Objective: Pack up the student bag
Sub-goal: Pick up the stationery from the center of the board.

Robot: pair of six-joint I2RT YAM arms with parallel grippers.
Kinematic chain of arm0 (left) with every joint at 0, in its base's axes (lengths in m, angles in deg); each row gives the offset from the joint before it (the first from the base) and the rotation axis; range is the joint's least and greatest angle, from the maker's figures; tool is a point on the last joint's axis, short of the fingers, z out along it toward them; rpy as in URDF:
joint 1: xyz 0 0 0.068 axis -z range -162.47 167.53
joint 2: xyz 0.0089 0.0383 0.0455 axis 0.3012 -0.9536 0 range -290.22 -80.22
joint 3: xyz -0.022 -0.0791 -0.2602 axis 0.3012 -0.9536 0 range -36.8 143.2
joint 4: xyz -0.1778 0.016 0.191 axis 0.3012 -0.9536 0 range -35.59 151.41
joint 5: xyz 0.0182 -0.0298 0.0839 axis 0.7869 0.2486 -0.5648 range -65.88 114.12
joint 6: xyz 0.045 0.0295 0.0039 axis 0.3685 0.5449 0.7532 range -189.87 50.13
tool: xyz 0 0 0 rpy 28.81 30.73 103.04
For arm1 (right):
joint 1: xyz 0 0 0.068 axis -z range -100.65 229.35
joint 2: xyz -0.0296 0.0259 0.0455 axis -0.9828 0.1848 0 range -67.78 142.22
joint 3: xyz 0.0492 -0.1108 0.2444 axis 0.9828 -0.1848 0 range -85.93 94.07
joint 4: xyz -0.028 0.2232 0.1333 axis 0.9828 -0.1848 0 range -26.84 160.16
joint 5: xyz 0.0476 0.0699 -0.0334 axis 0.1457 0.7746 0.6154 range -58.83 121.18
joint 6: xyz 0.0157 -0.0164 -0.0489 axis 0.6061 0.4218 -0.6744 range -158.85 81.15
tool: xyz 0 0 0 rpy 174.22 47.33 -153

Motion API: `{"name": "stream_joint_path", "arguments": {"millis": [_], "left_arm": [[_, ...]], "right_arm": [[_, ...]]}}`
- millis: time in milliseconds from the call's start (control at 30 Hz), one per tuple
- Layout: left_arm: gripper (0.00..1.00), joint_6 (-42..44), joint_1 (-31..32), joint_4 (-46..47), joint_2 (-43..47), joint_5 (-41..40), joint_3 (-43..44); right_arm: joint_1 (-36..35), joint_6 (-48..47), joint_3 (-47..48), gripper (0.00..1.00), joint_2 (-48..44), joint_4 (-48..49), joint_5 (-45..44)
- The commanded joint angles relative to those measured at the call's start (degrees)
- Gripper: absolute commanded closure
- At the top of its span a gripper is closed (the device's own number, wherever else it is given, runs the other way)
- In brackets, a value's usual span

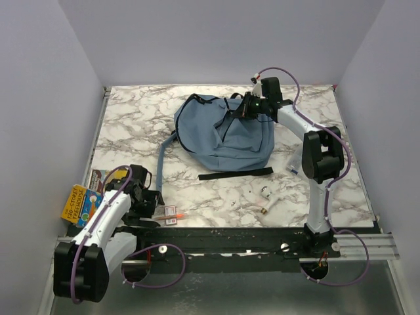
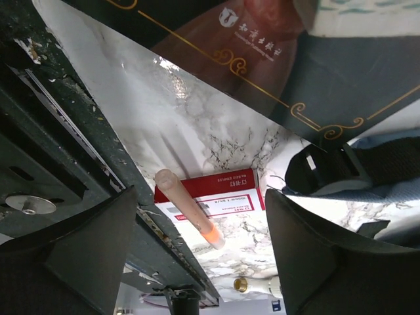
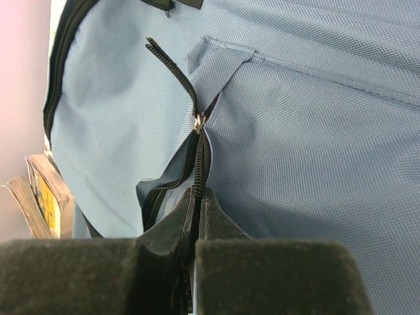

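Two tools: right tool (image 3: pixel 199 197) pinches the student bag (image 3: pixel 315 131) at its zipper (image 3: pixel 200 154), left tool (image 2: pixel 201 195) gapes empty.

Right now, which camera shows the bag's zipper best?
The right wrist view: the zipper sits close, pinched by the right gripper. The top view shows a thin dark line; the left wrist view misses it.

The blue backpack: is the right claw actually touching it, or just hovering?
Touching. The right wrist view shows the right gripper shut, pinching the student bag along its zipper, with no gap.
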Motion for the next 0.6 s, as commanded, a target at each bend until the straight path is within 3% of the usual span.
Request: {"name": "stream_joint_path", "arguments": {"millis": [0, 567], "left_arm": [[0.23, -1.8, -0.5, 2.0, -1.1, 1.1, -1.5], [0.59, -3.7, -0.5, 4.7, -1.7, 0.7, -4.6]], "right_arm": [[-0.5, -0.8, -0.9, 1.00, -2.4, 1.1, -0.2], [-0.6, -0.8, -2.3, 0.99, -3.6, 2.6, -0.7]]}}
